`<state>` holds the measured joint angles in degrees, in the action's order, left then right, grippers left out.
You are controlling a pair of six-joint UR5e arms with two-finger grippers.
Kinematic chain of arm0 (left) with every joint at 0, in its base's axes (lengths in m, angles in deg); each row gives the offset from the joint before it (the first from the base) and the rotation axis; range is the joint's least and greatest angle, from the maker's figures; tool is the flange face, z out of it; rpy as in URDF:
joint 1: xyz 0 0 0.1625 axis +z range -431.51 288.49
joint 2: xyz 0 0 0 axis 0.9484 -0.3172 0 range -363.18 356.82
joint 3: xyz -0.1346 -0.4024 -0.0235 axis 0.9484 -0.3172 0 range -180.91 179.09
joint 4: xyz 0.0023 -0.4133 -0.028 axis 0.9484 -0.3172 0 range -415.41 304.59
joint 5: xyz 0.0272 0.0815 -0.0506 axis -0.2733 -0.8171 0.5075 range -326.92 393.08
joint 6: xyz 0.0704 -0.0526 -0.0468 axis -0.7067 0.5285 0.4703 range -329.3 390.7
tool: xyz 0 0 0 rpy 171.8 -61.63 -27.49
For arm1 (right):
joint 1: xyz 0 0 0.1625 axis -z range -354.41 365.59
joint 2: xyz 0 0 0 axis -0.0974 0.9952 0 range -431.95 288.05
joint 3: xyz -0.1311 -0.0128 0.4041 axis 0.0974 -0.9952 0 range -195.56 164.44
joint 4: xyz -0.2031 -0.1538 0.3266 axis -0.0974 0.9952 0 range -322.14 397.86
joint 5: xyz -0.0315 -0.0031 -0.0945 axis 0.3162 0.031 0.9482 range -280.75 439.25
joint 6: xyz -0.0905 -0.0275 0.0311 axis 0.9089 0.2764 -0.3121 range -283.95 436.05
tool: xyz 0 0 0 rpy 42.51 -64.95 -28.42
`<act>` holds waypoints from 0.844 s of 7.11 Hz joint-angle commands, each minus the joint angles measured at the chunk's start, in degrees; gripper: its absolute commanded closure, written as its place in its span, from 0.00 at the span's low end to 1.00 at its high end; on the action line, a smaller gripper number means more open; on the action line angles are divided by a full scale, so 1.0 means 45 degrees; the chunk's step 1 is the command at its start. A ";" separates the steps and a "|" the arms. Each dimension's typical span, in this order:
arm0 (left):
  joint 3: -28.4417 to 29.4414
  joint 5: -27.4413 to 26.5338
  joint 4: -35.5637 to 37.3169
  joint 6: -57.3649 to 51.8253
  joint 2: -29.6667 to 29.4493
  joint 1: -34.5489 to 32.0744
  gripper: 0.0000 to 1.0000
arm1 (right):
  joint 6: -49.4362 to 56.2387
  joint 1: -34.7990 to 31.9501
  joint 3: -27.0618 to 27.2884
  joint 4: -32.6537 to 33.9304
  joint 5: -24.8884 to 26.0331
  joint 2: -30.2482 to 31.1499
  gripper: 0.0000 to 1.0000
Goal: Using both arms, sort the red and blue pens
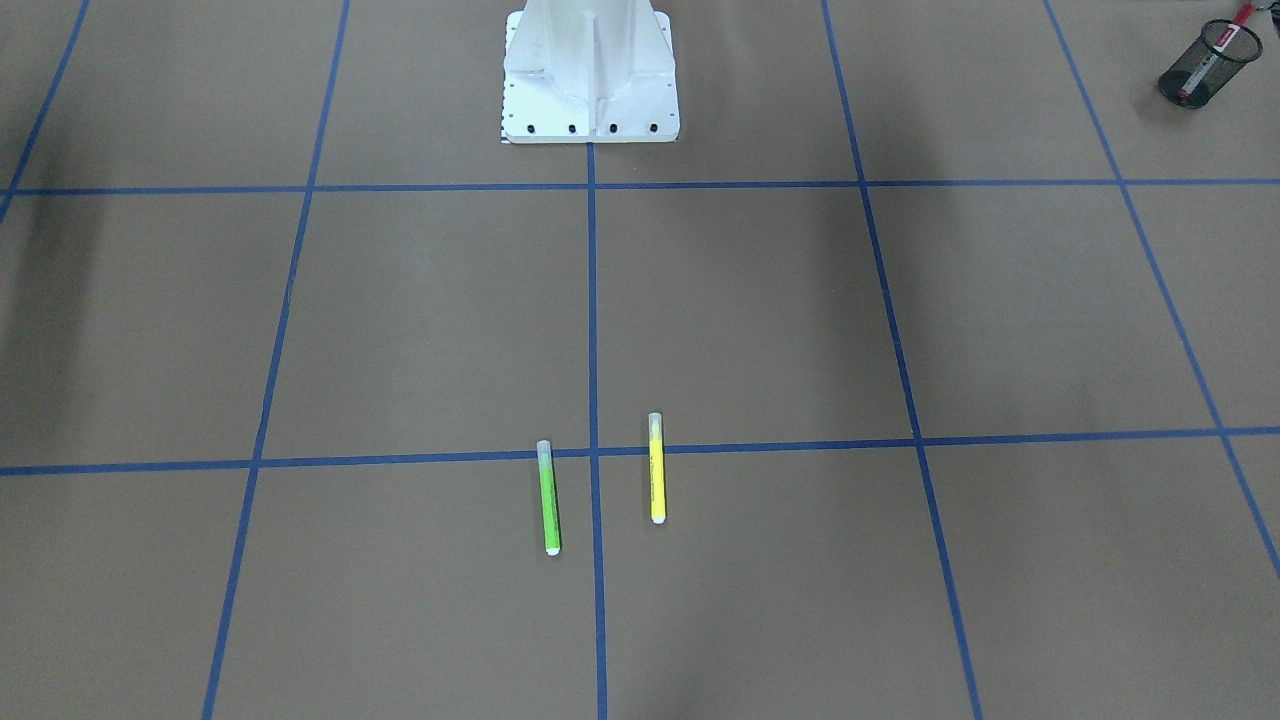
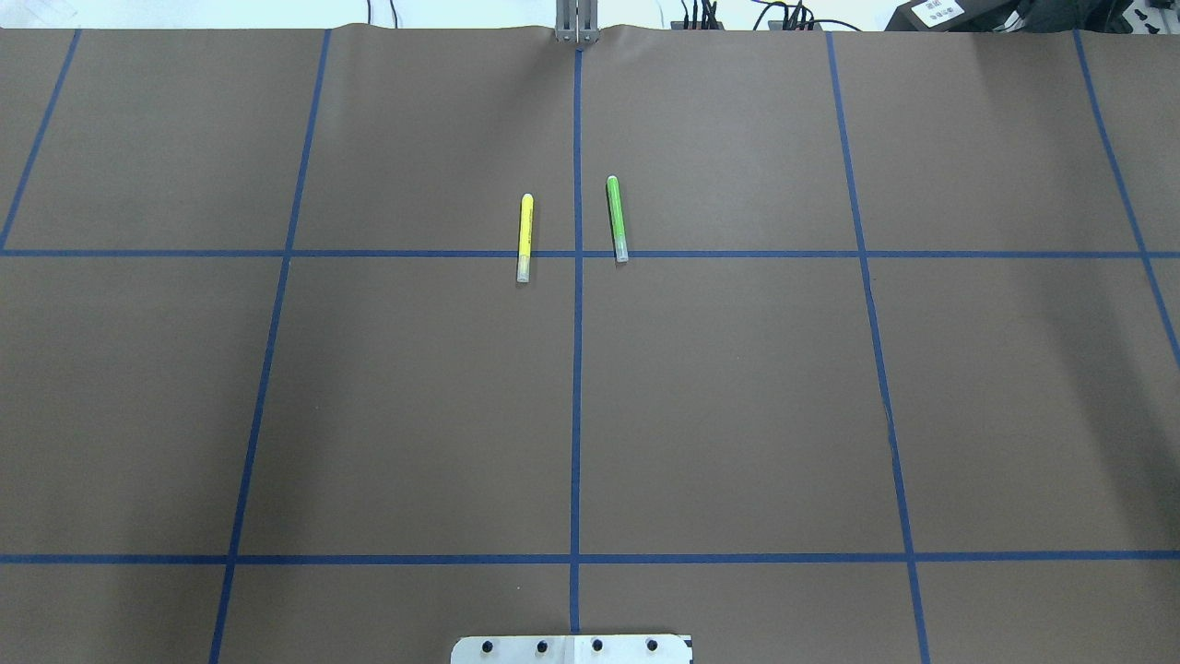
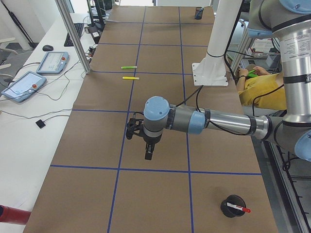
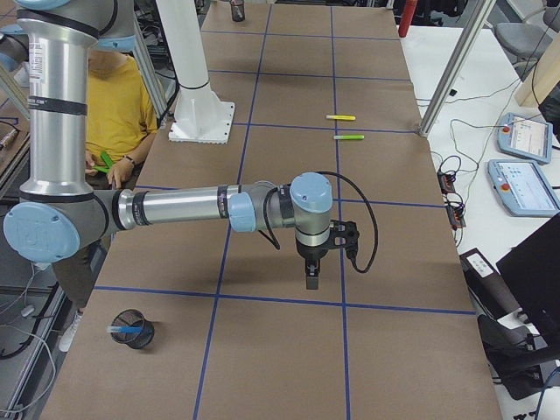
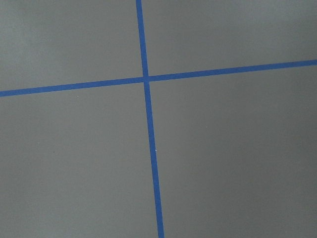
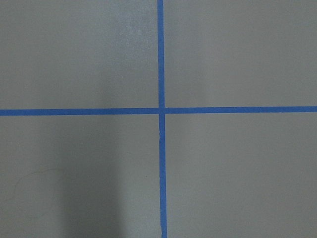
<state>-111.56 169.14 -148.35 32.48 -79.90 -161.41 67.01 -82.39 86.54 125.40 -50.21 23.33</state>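
Sort looks finished: both task pens are in cups, and I can see nothing carried by either arm.

At the table's (image 2: 369, 415) robot-side corner on the robot's left, the red-capped marker with a white printed barrel (image 3: 238, 208) leans in a black mesh pen cup (image 1: 1200, 78). At the robot-side corner on its right, the slim blue highlighter (image 4: 122, 329) sits in a second black mesh cup (image 4: 140, 340). The slim green highlighter (image 2: 616, 219) and slim yellow highlighter (image 2: 525, 236) lie loose mid-table toward the far edge, apart; I judge they are not for sorting. The left gripper (image 3: 149, 153) and right gripper (image 4: 311, 278) hang above the table; I cannot tell if their fingers are parted or closed. Next move is likely only a retreat.
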 commanded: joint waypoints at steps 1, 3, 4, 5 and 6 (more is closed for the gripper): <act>-0.0022 0.0001 0.0007 0.0016 0.0019 -0.0001 0.00 | -0.0003 0.0059 -0.0033 -0.0001 0.0000 0.0000 0.00; -0.0022 0.0001 0.0007 0.0016 0.0019 -0.0001 0.00 | -0.0003 0.0137 -0.0053 -0.0001 0.0020 0.0000 0.00; -0.0022 0.0001 0.0007 0.0016 0.0019 -0.0001 0.00 | -0.0023 0.0157 -0.0053 0.0018 0.0020 0.0000 0.00; -0.0022 0.0001 0.0007 0.0016 0.0019 -0.0001 0.00 | -0.0003 0.0158 -0.0053 0.0018 0.0020 0.0000 0.00; -0.0041 0.0001 0.0007 0.0016 0.0019 -0.0001 0.00 | -0.0003 0.0158 -0.0053 0.0018 0.0020 0.0019 0.00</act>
<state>-111.68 169.14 -148.32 32.55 -79.82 -161.43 66.97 -81.72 86.31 125.47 -50.13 23.34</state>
